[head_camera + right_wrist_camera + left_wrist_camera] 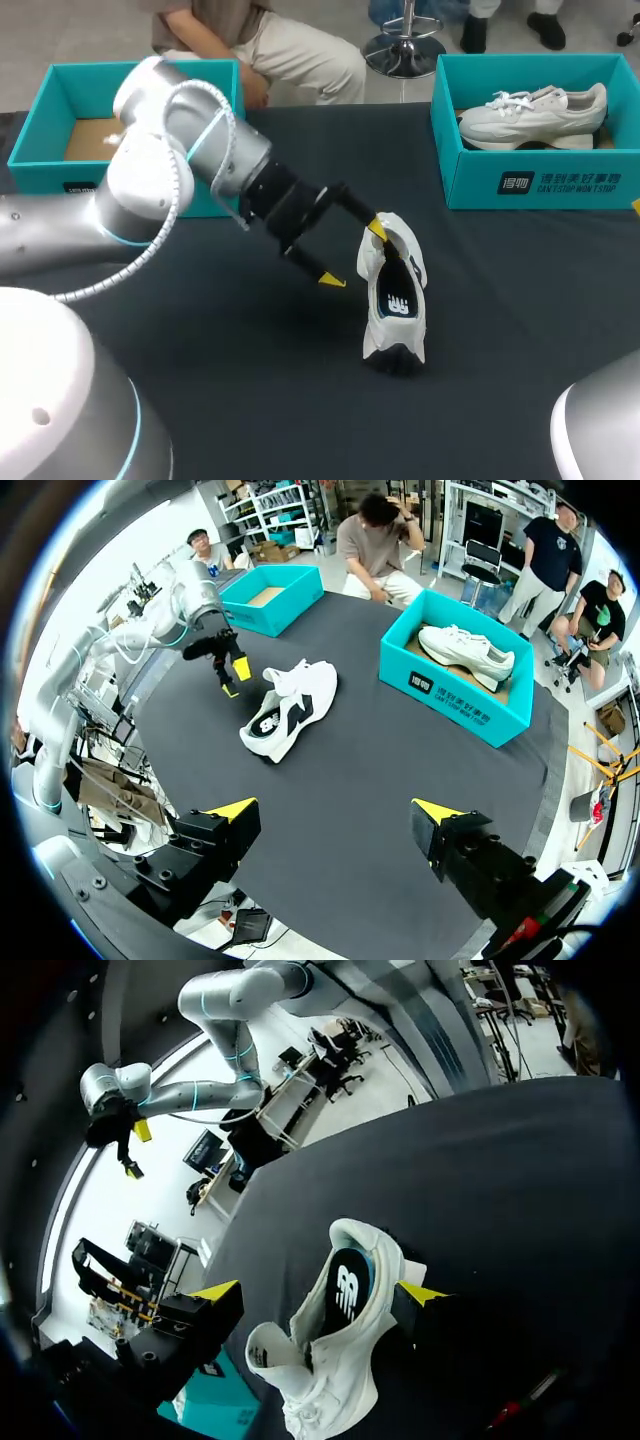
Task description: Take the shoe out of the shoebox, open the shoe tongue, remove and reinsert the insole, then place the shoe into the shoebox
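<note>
Shoe (378, 322): mid-bench; long axis running far edge to near edge; opening and insole (398, 300) face up; which end is the toe is unclear
Around: teal shoebox (470, 185) holding a second shoe (535, 112) at far right corner; another teal box (45, 175) at far left corner; both well apart from the shoe
Left gripper (355, 255): arm angled down from the left; fingers apart; one tip above the shoe's far end
Right gripper (335, 810): fingers apart, over the near edge

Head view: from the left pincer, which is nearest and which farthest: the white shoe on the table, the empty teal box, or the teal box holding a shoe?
1. The white shoe on the table, below a fingertip of the left pincer.
2. The empty teal box, back left.
3. The teal box holding a shoe, back right.
</note>
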Controlling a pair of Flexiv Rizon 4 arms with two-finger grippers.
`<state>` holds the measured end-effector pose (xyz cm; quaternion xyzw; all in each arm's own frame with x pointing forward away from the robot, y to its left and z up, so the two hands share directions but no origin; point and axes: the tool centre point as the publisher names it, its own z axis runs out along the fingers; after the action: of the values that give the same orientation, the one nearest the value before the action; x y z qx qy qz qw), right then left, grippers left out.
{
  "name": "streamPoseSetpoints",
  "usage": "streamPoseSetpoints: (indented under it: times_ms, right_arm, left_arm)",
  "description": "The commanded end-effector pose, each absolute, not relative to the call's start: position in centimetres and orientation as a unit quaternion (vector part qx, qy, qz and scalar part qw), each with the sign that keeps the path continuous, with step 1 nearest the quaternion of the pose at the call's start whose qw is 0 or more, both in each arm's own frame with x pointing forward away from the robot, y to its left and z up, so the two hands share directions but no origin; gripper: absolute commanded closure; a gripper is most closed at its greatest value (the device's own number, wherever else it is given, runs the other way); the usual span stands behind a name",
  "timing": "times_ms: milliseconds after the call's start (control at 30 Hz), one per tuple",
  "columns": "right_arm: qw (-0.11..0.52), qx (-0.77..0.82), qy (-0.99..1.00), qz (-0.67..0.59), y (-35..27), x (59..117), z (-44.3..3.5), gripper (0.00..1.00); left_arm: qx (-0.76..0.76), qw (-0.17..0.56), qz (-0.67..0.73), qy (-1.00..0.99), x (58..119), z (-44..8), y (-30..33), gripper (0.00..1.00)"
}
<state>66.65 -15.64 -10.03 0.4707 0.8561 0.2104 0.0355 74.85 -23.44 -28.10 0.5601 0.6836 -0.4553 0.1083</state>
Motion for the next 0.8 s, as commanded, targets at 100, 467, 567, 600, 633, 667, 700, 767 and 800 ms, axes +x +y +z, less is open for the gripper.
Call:
streamPoseSetpoints:
  times_ms: [100,467,567,600,633,667,700,767,800]
  right_arm:
    - [0.033,0.471,0.857,0.209,-15.62,66.90,-9.96,0.00]
    - [0.033,0.471,0.857,0.209,-15.62,66.90,-9.96,0.00]
    - [0.033,0.471,0.857,0.209,-15.62,66.90,-9.96,0.00]
    - [0.033,0.471,0.857,0.209,-15.62,66.90,-9.96,0.00]
    - [0.033,0.471,0.857,0.209,-15.62,66.90,-9.96,0.00]
    - [0.033,0.471,0.857,0.209,-15.62,66.90,-9.96,0.00]
    - [0.033,0.471,0.857,0.209,-15.62,66.90,-9.96,0.00]
    - [0.033,0.471,0.857,0.209,-15.62,66.90,-9.96,0.00]
    - [0.033,0.471,0.857,0.209,-15.62,66.90,-9.96,0.00]
  left_arm:
    - [0.599,0.049,-0.390,0.698,74.57,-26.80,-23.08,0.00]
    - [0.599,0.049,-0.390,0.698,74.57,-26.80,-23.08,0.00]
    - [0.610,0.057,-0.355,0.706,74.67,-26.93,-23.21,0.00]
    - [0.614,0.055,-0.344,0.708,74.60,-26.99,-23.31,0.00]
    - [0.614,0.053,-0.337,0.712,74.53,-27.05,-23.44,0.00]
    - [0.616,0.051,-0.327,0.715,74.51,-27.19,-23.59,0.53]
    - [0.623,0.055,-0.320,0.712,74.40,-27.30,-23.69,0.90]
    - [0.627,0.050,-0.306,0.715,74.10,-27.50,-23.91,1.00]
    - [0.626,0.048,-0.308,0.715,74.06,-27.57,-24.05,1.00]
